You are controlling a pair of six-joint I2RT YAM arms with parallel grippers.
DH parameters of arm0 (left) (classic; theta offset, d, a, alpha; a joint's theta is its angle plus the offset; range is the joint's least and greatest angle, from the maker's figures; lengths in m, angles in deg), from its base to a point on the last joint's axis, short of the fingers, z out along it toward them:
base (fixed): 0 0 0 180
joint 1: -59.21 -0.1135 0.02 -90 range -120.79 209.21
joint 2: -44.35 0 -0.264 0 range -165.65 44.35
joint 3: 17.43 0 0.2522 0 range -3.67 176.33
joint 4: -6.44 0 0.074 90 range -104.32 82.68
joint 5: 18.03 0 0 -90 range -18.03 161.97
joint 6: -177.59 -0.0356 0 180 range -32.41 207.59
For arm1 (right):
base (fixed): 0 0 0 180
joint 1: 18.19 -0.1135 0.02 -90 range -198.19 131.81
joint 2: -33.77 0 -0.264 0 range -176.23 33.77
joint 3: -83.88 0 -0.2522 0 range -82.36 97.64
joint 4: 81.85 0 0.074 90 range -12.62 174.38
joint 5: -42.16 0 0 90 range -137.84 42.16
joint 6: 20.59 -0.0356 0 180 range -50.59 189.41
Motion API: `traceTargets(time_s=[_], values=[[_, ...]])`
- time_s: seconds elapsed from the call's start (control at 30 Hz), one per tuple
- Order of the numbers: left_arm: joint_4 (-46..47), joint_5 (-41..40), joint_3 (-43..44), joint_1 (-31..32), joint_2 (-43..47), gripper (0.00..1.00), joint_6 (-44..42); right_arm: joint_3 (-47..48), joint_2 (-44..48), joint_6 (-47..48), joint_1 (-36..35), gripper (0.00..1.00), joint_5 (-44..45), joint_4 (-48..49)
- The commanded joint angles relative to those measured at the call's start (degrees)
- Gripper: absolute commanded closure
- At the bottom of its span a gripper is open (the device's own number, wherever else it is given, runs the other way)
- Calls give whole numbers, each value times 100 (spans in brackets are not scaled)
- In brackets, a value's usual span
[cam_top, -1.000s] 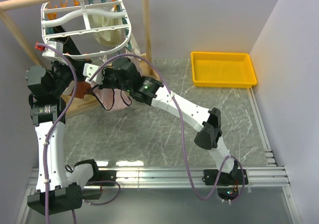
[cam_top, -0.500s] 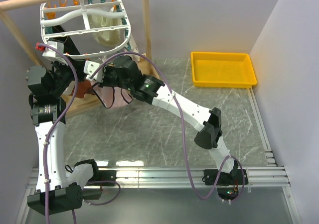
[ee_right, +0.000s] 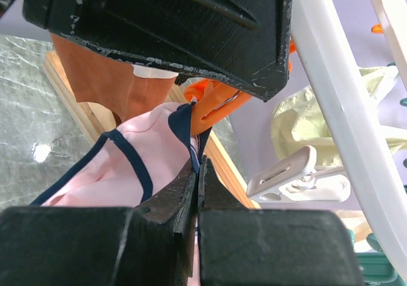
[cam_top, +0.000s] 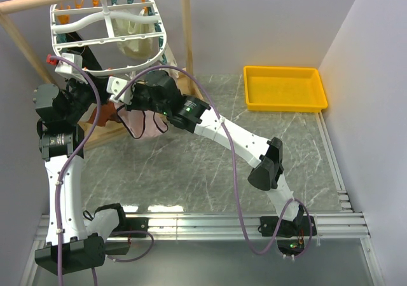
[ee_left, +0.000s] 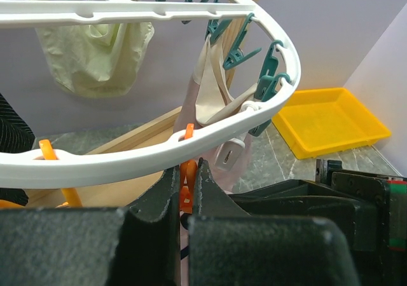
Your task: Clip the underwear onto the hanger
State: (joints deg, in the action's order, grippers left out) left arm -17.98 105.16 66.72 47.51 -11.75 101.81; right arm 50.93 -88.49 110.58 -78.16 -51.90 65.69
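Underwear point(ee_right: 108, 171) in right tool point(ee_right: 196, 171), orange clothespin point(ee_left: 185, 198) in left tool point(ee_left: 186, 171), yellow tray point(cam_top: 285, 88) apart.

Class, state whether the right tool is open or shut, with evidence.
Shut: the right tool has fingers together, pinching the pale pink navy-trimmed fabric briefs.

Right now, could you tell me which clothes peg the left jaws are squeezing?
The orange peg beside the white peg, under the hanger's rim; the teal pegs hang untouched.
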Motion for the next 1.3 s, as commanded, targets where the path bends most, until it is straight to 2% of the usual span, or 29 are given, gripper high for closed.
traceTargets(time_s=[0.0,0.6,0.93,1.27], values=[[-657,416,-52,28,64,100,-156,355,308,-56,46,100,28,305],[-771,390,-122,28,134,99,-596,548,229,-249,99,100,72,516],[-719,276,-113,28,152,78,-525,505,299,-302,99,100,28,543],[-666,170,-25,28,143,70,-411,461,325,-294,99,100,-16,552]])
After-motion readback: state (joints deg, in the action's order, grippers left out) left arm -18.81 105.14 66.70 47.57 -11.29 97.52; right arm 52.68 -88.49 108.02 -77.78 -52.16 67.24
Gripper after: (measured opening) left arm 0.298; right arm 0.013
